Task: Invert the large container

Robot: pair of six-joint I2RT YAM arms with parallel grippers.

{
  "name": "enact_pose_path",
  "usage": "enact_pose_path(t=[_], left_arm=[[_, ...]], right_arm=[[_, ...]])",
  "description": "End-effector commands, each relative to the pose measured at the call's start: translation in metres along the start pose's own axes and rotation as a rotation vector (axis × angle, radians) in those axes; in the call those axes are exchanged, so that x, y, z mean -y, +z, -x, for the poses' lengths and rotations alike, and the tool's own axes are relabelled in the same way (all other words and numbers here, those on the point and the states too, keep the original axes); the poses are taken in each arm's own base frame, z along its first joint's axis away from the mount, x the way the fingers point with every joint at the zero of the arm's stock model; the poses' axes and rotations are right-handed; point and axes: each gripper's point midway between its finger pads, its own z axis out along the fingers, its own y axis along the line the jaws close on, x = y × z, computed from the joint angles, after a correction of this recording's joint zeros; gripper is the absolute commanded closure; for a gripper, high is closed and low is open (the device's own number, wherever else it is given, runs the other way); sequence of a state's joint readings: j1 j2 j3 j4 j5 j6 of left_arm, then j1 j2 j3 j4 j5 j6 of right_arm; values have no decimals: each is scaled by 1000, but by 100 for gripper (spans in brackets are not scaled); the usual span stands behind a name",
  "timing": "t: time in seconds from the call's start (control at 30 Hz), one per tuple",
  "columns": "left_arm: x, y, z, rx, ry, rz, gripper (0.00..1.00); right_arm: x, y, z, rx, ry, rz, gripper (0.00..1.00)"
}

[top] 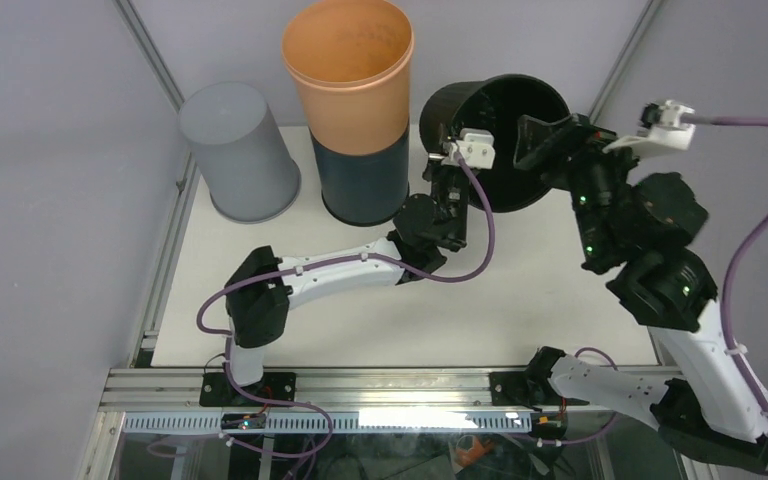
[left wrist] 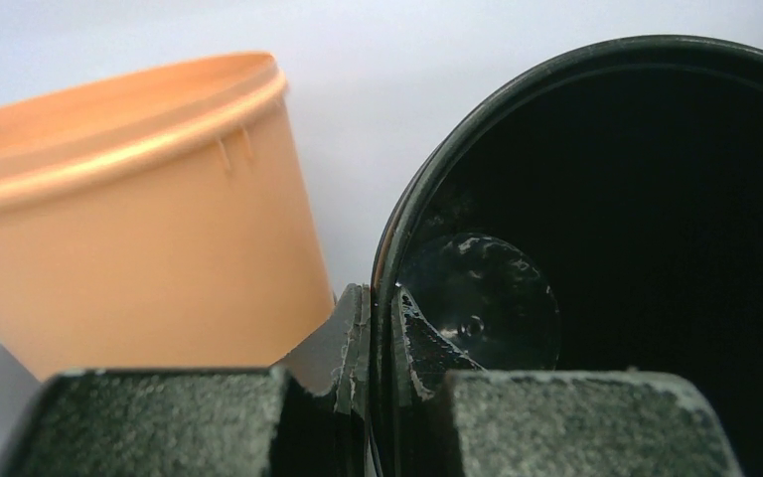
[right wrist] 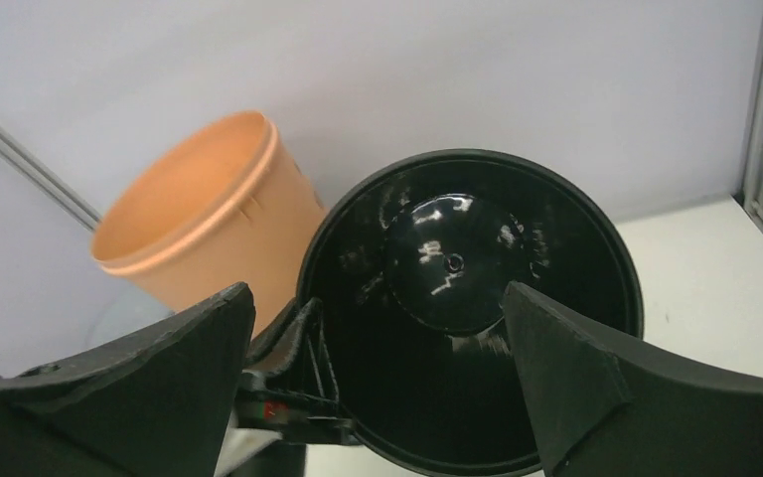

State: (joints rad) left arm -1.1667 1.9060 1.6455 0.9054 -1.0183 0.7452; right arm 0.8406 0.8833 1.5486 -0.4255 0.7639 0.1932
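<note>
container (top: pixel 508 120) tipped near the worktop's far edge, mouth toward the arms
left gripper (left wrist: pixel 372 343), arm stretched low, pinches its left rim; right gripper (right wrist: pixel 378 295), arm raised, is spread wide before the mouth

The tall orange plastic tub (top: pixel 350 70), stacked on a dark blue tub (top: pixel 365 185), stands just beside the tilted black plastic container (top: pixel 520 185). The narrow gap between them is taken up by the left gripper (top: pixel 442 150), clamped on the container's rim. The container's mouth faces the right gripper (top: pixel 545 140), whose spread fingers flank it. The white tabletop (top: pixel 520 300) in front gives free passage. A grey upturned tub (top: pixel 240 150) stands well apart on the left.
</note>
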Motion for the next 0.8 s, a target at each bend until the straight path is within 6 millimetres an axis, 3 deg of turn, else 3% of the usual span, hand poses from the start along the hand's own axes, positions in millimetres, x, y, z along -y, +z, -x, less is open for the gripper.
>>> enact_pose_path(t=[0.0,0.13,0.3,0.4,0.43,0.5,0.6,0.77], left_arm=[[6,-11,3,79,-117,-5,100],[8,-25,-23,50,-99,-11,100],[-2,-50,-54,43,-84,14,100],[-2,-59,-63,51,-90,17,100],[-2,-61,-67,51,-88,20,100],[-1,-63,-75,41,-73,26,100],[1,-68,-84,31,-54,22,100],[12,-76,-100,2,-27,-9,100]], right_arm=[[4,3,-4,-42,53,-77,0],[-7,15,-14,-115,55,-91,0],[6,33,-22,-172,136,-126,0],[20,55,-50,-307,228,-137,1],[39,67,-61,-368,312,-181,1],[49,76,-95,-532,472,-181,0],[68,77,-118,-563,615,-244,1],[67,69,-119,-520,683,-236,0]])
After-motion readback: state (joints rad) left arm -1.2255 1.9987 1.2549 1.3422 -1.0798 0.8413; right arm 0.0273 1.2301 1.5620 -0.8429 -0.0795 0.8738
